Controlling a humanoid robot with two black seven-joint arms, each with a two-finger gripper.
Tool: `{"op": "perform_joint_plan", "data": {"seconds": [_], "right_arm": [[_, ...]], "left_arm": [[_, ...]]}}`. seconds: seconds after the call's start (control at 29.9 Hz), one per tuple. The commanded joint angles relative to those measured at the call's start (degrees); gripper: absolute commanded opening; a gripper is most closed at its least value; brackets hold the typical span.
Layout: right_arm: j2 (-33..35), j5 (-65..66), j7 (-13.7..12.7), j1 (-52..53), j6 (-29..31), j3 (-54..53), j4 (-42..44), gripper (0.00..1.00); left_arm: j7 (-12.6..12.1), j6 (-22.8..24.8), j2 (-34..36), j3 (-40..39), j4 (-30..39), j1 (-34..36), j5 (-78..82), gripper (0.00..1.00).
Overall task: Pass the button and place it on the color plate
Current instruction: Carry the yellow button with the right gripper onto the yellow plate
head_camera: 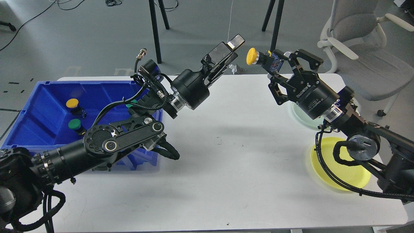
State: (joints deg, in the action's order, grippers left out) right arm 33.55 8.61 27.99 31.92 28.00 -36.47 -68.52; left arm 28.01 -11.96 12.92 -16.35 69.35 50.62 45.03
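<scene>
A yellow-capped button (255, 57) with a dark body is held in the air above the table's far edge by my right gripper (278, 60), which is shut on its body. My left gripper (230, 48) is to the left of it, empty, with its jaws apart. A small gap separates the two. A yellow plate (336, 170) lies at the right of the table under my right arm. A pale green plate (299, 113) lies behind it, partly hidden by the arm.
A blue bin (38, 106) at the left holds a yellow button (72, 103) and a green button (74, 124); another green one (131, 103) peeks out behind my left arm. A grey office chair (365, 48) and stand legs are beyond the white table (226, 168).
</scene>
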Motion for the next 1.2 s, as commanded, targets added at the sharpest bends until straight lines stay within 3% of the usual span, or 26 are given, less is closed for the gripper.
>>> {"op": "perform_joint_plan", "data": {"seconds": [0.0, 0.27, 0.54, 1.17], "right_arm": [[1.7, 0.0, 0.0, -6.9, 0.0, -6.7, 2.1, 0.17], [6.0, 0.3, 0.0, -19.3, 0.0, -9.3, 7.9, 0.15], [6.3, 0.2, 0.0, -24.5, 0.0, -9.1, 15.2, 0.15], [6.3, 0.4, 0.0, -31.2, 0.0, -6.2, 14.9, 0.16]], "left_arm": [[0.0, -0.1, 0.0, 0.0, 0.0, 0.0, 0.0, 0.79], [0.0, -0.1, -0.3, -0.1, 0.0, 0.0, 0.0, 0.79], [0.0, -0.1, -0.4, -0.1, 0.0, 0.0, -0.1, 0.80], [0.0, -0.3, -0.7, -0.1, 0.0, 0.0, -0.1, 0.80]]}}
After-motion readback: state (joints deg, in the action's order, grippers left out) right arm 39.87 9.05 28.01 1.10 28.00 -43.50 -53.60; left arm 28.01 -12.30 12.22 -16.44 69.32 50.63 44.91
